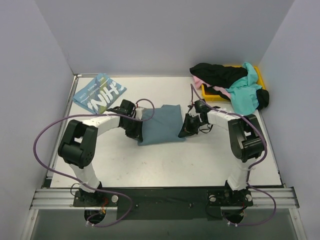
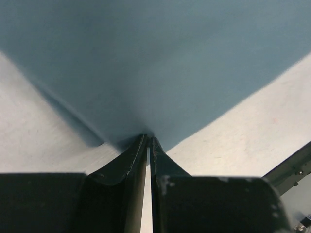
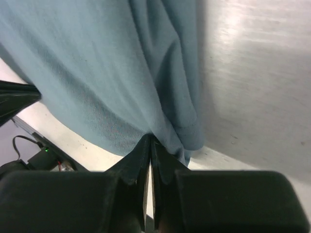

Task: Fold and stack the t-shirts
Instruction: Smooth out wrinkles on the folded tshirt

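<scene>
A slate-teal t-shirt (image 1: 161,125) lies folded in the middle of the table. My left gripper (image 1: 136,131) is shut on its left edge (image 2: 146,73); the jaws meet at the cloth (image 2: 148,138). My right gripper (image 1: 184,131) is shut on its right edge (image 3: 97,73), pinching the hem at the fingertips (image 3: 151,139). A folded light-blue t-shirt with white letters (image 1: 99,93) lies at the back left. Black (image 1: 220,74), pink (image 1: 199,81) and turquoise (image 1: 246,92) t-shirts are heaped at the back right.
A yellow plastic bin (image 1: 260,77) holds the heap of shirts at the back right corner. White walls close the table on three sides. Purple cables loop from both arms over the table's near part.
</scene>
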You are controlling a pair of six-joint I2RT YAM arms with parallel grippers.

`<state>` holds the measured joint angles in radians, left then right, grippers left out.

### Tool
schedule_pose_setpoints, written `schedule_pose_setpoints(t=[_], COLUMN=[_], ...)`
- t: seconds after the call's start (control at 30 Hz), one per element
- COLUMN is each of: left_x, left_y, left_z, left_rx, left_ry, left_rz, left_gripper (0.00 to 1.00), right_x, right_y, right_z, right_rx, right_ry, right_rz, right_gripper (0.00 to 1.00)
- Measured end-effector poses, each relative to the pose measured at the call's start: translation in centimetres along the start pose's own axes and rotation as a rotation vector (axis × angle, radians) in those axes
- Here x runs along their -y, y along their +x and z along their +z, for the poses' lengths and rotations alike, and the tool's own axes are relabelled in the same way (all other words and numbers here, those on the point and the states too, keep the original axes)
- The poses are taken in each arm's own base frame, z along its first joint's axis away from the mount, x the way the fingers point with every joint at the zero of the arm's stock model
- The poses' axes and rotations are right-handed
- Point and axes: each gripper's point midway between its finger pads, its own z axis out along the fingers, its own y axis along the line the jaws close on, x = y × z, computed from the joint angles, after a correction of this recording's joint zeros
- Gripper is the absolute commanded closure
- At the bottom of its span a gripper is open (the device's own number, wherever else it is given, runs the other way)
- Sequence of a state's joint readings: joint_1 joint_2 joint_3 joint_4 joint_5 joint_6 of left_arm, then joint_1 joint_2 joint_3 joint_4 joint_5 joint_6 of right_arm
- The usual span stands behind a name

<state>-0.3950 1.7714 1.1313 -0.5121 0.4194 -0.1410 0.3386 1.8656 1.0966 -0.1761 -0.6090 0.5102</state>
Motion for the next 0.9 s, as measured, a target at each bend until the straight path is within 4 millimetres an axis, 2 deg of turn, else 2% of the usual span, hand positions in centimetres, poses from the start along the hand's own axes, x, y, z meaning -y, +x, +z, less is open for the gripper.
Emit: schedule_pose_setpoints(t=[0.07,0.1,0.27,0.33,0.43,0.53,0.6,0.67,0.73,0.83,0.9], left_x=[-1.3,-1.7,-3.0,-3.3,-2.7,-1.3,-0.5,-0.1,-0.4,-2.3,-4.3], left_y=[2.3,2.8,1.3,0.2,-2.4,-5.0,-6.8,-8.3,-10.4,-13.1,-14.4], left_z=[0.9,1.1,0.6,-0.1,-1.3,-2.4,-2.9,-2.9,-2.2,-0.2,1.3], left_rx=[-0.055,-0.068,-0.029,-0.012,0.038,0.103,0.153,0.189,0.227,0.258,0.260], left_ry=[-0.035,-0.041,-0.079,-0.091,-0.079,-0.053,-0.040,-0.033,-0.029,-0.037,-0.062], left_rz=[-0.047,-0.064,-0.077,-0.059,0.001,0.055,0.079,0.083,0.065,0.015,-0.022], left_gripper=[0.83,0.83,0.82,0.82,0.82,0.81,0.81,0.81,0.81,0.82,0.83], right_x=[0.7,0.8,0.4,-0.1,-2.9,-6.7,-8.2,-8.1,-6.4,-2.8,-0.8], right_y=[0.5,0.4,-0.3,-1.2,-5.0,-10.5,-13.8,-15.9,-16.9,-16.9,-16.5], right_z=[0.0,-0.1,-1.2,-2.0,-4.1,-6.3,-6.5,-5.2,-2.7,1.9,3.8], right_rx=[-0.016,-0.013,0.002,0.013,0.087,0.204,0.259,0.269,0.244,0.175,0.140], right_ry=[0.000,-0.004,-0.015,-0.017,-0.056,-0.127,-0.172,-0.194,-0.183,-0.135,-0.101], right_rz=[0.038,0.046,0.069,0.070,0.023,-0.039,-0.036,0.005,0.079,0.198,0.263], right_gripper=[1.00,1.00,1.00,1.00,1.00,1.00,1.00,1.00,1.00,1.00,1.00])
